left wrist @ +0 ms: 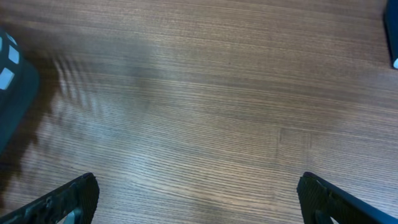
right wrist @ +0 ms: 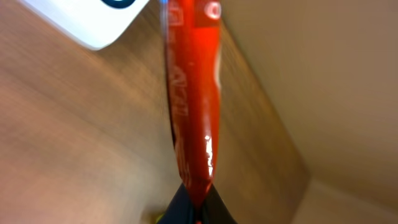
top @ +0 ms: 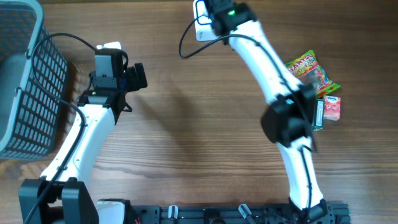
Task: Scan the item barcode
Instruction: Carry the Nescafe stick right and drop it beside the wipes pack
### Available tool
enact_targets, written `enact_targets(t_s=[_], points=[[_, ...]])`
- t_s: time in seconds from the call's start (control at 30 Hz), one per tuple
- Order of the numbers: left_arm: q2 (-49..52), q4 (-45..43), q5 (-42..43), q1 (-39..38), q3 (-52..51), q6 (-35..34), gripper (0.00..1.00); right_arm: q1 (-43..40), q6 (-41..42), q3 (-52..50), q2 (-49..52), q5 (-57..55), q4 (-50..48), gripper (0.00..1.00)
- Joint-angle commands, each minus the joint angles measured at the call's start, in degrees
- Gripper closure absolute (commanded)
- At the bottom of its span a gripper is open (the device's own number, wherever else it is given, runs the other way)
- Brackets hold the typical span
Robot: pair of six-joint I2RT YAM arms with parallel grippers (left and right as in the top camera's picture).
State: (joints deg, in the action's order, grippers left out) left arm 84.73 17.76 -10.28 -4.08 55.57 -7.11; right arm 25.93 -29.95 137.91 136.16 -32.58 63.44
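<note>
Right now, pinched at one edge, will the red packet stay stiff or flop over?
Probably fairly stiff: the red packet extends straight out from the right hand, which pinches only its near end. Its glossy film may be slippery. It looks thin edge-on, so likely light.

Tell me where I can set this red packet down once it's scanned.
For the red packet, widest bare wood lies mid-table, between the left arm and the right arm. Also the near right corner, below the snack packets. Crowded: those packets beside the right arm, and the basket at the far left.
</note>
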Motion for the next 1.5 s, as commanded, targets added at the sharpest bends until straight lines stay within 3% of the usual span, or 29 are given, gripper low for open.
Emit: enact_targets(t_s=[0.0,0.13,0.23,0.3,0.47,0.6,0.73,0.77,0.8,0.83,0.97,1.0,1.2,1.47], points=[[-0.2,-0.1,-0.7,-0.2,0.2,0.9,0.0,-0.4,17.0,0.7,-15.9,14.0,12.0,0.96],[-0.2,-0.1,-0.7,-0.2,0.2,0.9,0.0,-0.5,27.9,0.6,-20.7,18.3,28.7,0.96],[-0.2,-0.1,-0.7,-0.2,0.2,0.9,0.0,-1.0,35.0,-1.9,-21.4,19.5,28.7,0.96],[-0.2,-0.1,-0.7,-0.2,0.2,0.9,0.0,-1.2,35.1,-5.3,-21.4,20.4,28.7,0.96],[-0.2,-0.1,-0.7,-0.2,0.2,0.9,0.0,-2.7,38.0,-22.1,-21.4,20.5,28.6,0.96],[-0.2,-0.1,-0.7,-0.2,0.2,0.9,0.0,-5.8,41.8,-38.3,-21.4,18.3,21.4,0.96],[-0.2,-0.1,-0.7,-0.2,0.2,0.9,0.0,-9.7,41.5,-53.7,-21.4,18.3,6.7,0.96],[-0.2,-0.1,-0.7,-0.2,0.2,0.9,0.0,-10.6,40.3,-55.6,-21.4,18.3,4.0,0.82],[-0.2,-0.1,-0.7,-0.2,0.2,0.9,0.0,-11.5,39.6,-57.2,-21.4,18.3,1.4,0.42],[-0.2,-0.1,-0.7,-0.2,0.2,0.9,0.0,-12.3,38.9,-57.6,-21.4,18.5,0.1,0.23],[-0.2,-0.1,-0.7,-0.2,0.2,0.9,0.0,-13.4,38.9,-54.2,-21.8,20.2,2.0,0.14],[-0.2,-0.1,-0.7,-0.2,0.2,0.9,0.0,-13.4,38.9,-52.0,-21.8,22.1,3.0,0.02],[-0.2,-0.1,-0.7,-0.2,0.2,0.9,0.0,-13.4,39.1,-48.9,-21.8,24.1,0.9,0.0],[-0.2,-0.1,-0.7,-0.2,0.2,0.9,0.0,-13.4,39.1,-48.9,-21.8,24.1,-21.8,0.0]])
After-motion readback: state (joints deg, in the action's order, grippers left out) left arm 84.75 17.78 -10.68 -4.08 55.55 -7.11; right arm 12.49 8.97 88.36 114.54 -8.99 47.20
